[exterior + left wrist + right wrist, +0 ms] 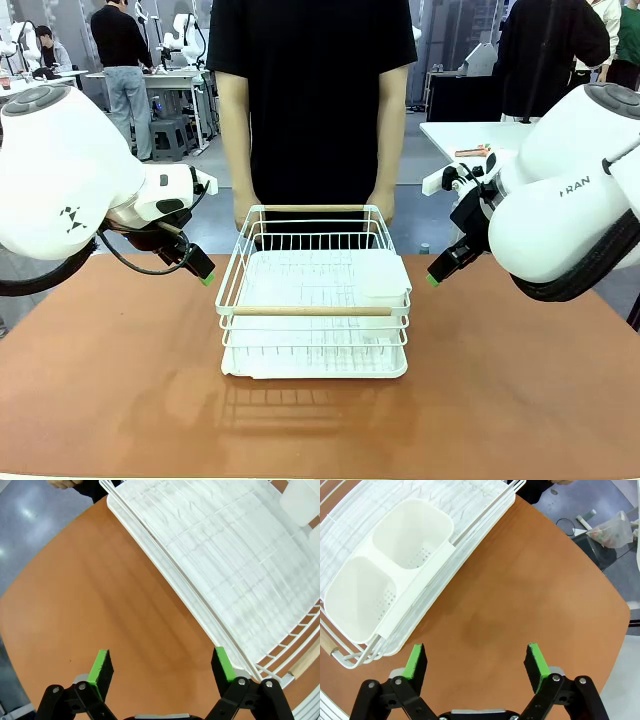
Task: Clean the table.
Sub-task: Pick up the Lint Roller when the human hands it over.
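Note:
The reddish-brown table (110, 390) carries a white wire rack (315, 310) at its middle, with a wooden handle bar across its front. My left gripper (203, 273) hangs open above the table just left of the rack; in the left wrist view its green pads (101, 666) stand wide apart over bare table (100, 595) beside the rack's edge (200, 595). My right gripper (436, 276) hangs open to the right of the rack. Its pads (415, 661) frame bare table (520, 590) next to a white two-cup holder (385, 585) clipped on the rack. Neither gripper holds anything.
A person in black stands at the far edge with both hands (381, 208) at the rack's back rim. The table's rounded far corner (620, 615) lies close to the right gripper. Other tables and people stand farther back.

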{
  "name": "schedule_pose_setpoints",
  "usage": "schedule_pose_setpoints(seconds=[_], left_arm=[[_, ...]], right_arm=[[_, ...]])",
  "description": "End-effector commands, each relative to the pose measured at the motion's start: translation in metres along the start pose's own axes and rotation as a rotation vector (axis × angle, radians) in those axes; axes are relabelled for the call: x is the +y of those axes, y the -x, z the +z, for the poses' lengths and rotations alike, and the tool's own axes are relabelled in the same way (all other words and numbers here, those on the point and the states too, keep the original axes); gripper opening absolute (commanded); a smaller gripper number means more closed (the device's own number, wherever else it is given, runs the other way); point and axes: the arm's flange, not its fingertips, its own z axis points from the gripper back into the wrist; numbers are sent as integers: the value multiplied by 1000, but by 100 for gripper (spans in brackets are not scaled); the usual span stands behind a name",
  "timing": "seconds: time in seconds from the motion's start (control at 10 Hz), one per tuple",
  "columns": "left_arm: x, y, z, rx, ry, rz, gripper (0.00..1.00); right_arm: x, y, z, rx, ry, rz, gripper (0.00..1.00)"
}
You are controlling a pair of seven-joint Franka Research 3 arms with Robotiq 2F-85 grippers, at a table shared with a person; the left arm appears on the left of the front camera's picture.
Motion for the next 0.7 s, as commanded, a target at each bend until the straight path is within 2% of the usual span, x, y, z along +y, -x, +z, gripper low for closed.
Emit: schedule_pose_setpoints(seconds=[0.0, 0.2, 0.3, 0.5, 0.6], left_arm=[[0, 0, 0, 0, 0, 1, 100], [0, 0, 0, 0, 0, 0, 100], [10, -13, 19, 13, 40, 25, 100], [61, -40, 64, 115, 237, 201, 100], [94, -43, 82, 188, 401, 290, 100]], right_arm=[[0, 0, 0, 0, -1, -1, 100], [0, 0, 0, 0, 0, 0, 100], [-13, -7, 22, -14, -19, -43, 100], [-59, -14, 78, -53, -283, -187, 100], [-85, -9, 94, -32, -385, -257, 100]])
